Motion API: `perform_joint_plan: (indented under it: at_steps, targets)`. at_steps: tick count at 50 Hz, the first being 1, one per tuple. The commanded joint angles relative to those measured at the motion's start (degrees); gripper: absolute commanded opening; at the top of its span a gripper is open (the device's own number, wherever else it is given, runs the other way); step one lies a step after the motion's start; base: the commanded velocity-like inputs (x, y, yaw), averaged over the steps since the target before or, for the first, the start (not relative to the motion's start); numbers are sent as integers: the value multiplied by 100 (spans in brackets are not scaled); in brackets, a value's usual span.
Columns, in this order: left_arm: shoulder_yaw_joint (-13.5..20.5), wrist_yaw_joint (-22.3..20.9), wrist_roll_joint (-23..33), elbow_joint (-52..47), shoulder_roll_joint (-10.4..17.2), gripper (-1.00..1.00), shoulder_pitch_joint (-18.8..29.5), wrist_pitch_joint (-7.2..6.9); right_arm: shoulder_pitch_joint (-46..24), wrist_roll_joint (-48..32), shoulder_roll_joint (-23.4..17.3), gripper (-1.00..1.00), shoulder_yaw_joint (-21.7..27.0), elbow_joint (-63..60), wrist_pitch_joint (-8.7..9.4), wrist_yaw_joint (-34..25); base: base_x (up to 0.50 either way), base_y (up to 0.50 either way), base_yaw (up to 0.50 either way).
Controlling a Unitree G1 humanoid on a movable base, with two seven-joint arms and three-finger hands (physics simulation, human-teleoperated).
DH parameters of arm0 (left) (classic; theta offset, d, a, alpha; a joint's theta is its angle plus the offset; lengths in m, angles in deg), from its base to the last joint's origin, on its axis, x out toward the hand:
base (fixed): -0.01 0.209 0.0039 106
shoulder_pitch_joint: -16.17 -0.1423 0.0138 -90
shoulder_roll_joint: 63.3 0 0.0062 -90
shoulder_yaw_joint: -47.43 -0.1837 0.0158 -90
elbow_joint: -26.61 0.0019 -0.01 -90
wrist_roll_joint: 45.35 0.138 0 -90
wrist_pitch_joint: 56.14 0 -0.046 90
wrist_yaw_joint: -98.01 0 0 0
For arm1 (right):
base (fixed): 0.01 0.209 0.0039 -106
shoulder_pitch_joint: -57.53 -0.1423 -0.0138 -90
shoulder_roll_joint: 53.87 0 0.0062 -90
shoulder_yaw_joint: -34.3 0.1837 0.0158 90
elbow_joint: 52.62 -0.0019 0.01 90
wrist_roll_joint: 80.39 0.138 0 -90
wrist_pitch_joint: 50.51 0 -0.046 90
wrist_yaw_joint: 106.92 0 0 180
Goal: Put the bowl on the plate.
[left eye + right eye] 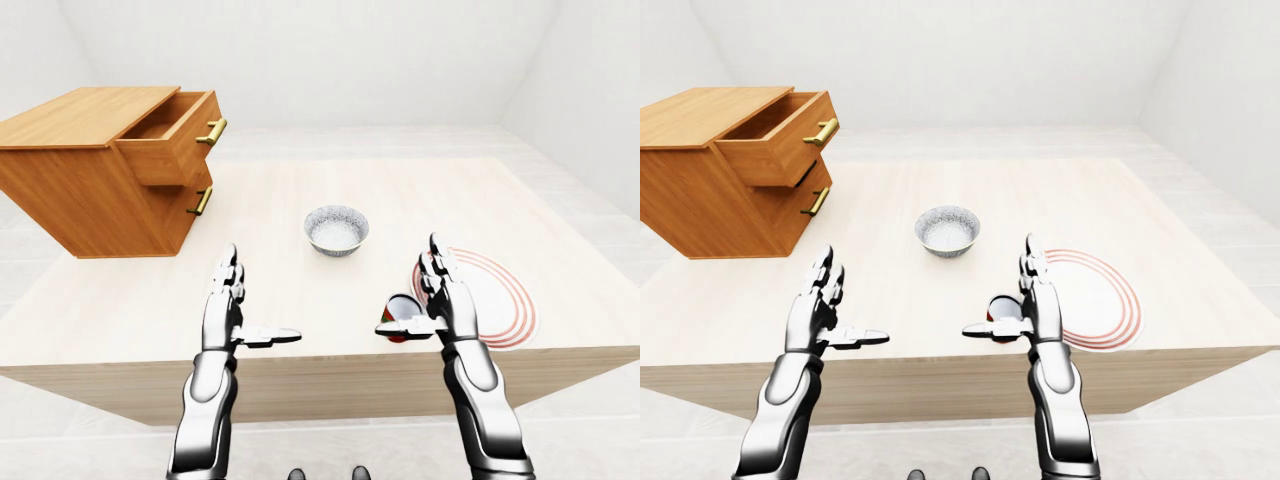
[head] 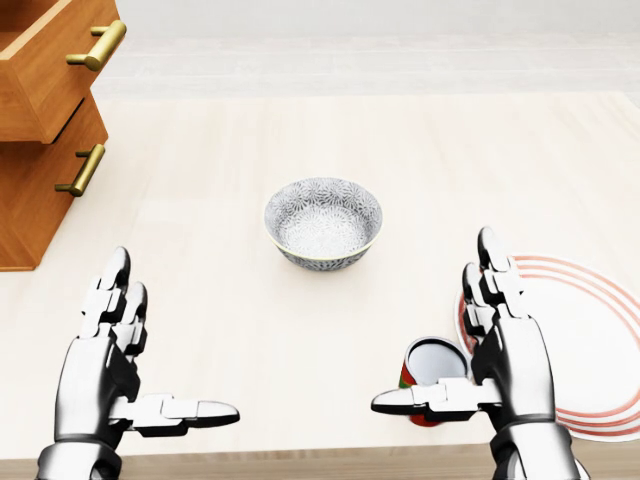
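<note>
Head view: left hand [image 2: 98, 378] and right hand [image 2: 512, 362] are spread open and empty, well short of the bowl [image 2: 323, 222]. Reach step, by my read; next move calls for grasping the bowl and carrying it to the plate [image 2: 592, 332].

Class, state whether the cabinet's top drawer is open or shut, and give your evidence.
Open. The top drawer juts out beyond the lower drawer, which sits flush, and its hollow inside shows in the left-eye view.

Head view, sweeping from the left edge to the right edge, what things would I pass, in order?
In order: wooden drawer cabinet → left hand → bowl → right hand → plate. The red can is left out, since the right hand's thumb overlaps it.
</note>
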Motion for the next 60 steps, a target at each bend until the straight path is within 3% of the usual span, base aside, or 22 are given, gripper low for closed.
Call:
perform_joint_plan:
  at_steps: [1,19,53,60]
  targets:
    - [115,-87,-140,-804,42,100,-103,-164,170,-8,7,100,11,-884,0,-70,0,0,0]
    - [309,-282,-265,-1936,50,100,-241,-164,241,198,18,100,208,-1819,0,-199,0,-3,0]
    - [687,-345,-467,-2291,85,100,-86,-164,407,311,53,100,397,-2225,0,-396,0,-50,0]
    - [759,-325,-558,-2748,142,100,7,-164,409,309,53,100,411,-2269,0,-401,0,-6,0]
